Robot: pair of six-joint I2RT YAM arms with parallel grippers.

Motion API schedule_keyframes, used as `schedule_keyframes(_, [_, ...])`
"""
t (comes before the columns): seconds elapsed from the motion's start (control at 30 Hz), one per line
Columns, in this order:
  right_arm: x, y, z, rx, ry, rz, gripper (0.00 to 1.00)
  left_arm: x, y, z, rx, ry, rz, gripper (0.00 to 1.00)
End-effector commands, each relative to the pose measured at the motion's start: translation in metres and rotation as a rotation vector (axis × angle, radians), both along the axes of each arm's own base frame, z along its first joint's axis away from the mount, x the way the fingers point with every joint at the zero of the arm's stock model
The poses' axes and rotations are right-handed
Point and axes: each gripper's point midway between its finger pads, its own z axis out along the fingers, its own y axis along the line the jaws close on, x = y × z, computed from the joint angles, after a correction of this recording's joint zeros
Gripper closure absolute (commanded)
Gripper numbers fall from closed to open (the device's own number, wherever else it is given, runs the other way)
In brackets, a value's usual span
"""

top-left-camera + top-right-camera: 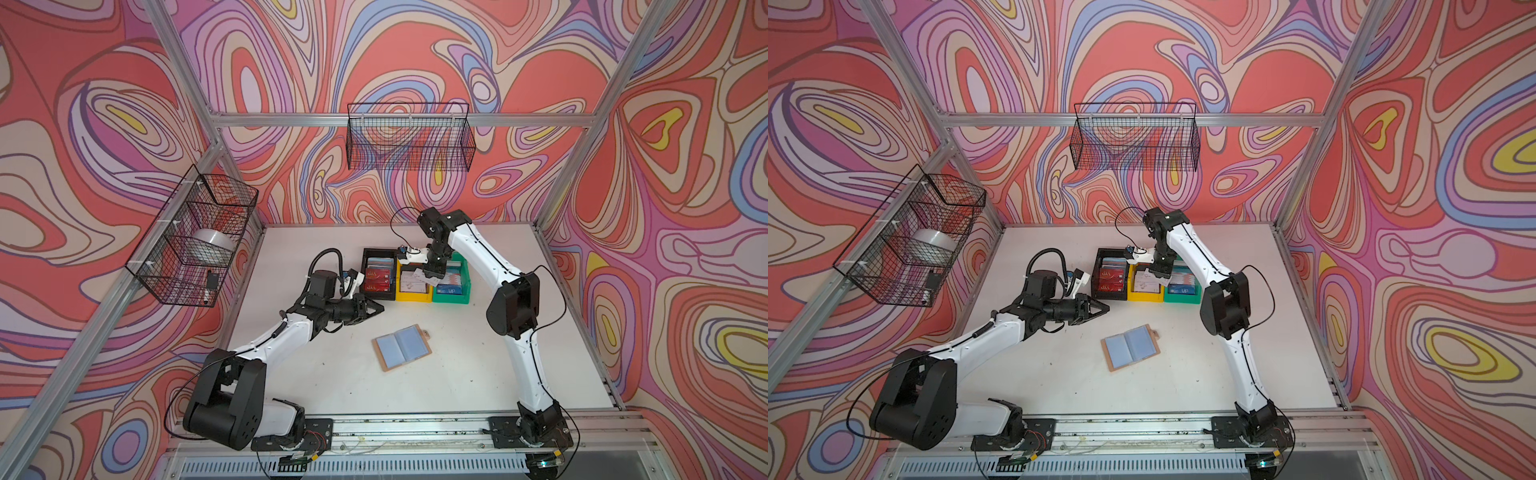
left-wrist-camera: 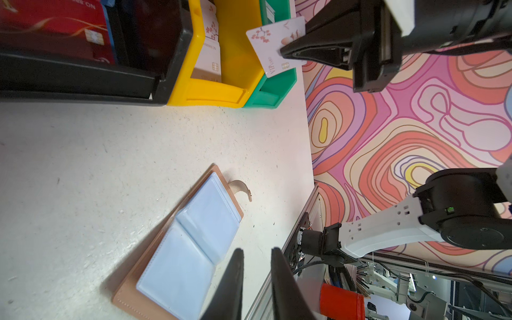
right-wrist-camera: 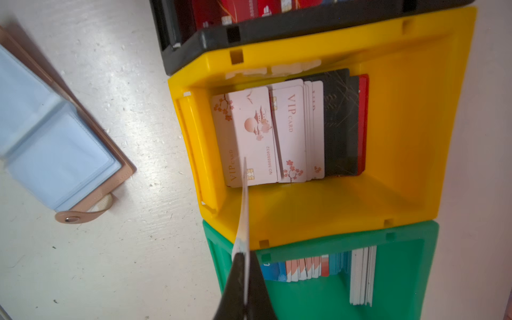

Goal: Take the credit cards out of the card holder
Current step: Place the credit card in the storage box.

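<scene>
Our left gripper lies low over the table, its jaws a narrow way apart with nothing between them. Just past its fingertips, toward the back wall, sits the front edge of the black bin, close but not touching. Ahead of those tips on the other side, toward the front rail, the card holder lies flat and open, its bluish sleeve pages up and its snap tab curling off the far edge. Bare table separates gripper and holder, so there is free room all round the tan border.

Next along, the yellow bin touches the black bin, and the green bin touches the yellow. All three hold credit cards stacked on their floors.

Our right gripper hangs above the wall that the yellow and green bins share, pinched tight on one white credit card. From its own camera the card is seen edge-on, reaching from the fingertips out over the yellow bin's stack, clear of the rim. Behind this gripper's arm, a wide stretch of open table runs to the right-hand frame.
</scene>
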Motion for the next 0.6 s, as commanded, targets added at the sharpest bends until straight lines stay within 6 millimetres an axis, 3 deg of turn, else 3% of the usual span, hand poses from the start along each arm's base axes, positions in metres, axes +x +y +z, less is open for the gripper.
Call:
schedule_keyframes(0.0, [0.009, 0.006, -0.007, -0.043, -0.063, 0.112, 1.0, 0.005, 0.003, 0.002, 0.01, -0.007, 0.013, 0.78])
schedule_keyframes(0.2, [0.016, 0.015, -0.002, -0.04, -0.115, 0.192, 1.0, 0.005, 0.003, 0.003, -0.006, -0.005, 0.02, 0.78])
schedule_keyframes(0.57, [0.029, 0.019, -0.023, -0.068, -0.133, 0.281, 1.0, 0.007, 0.006, 0.004, -0.002, -0.008, 0.041, 0.78])
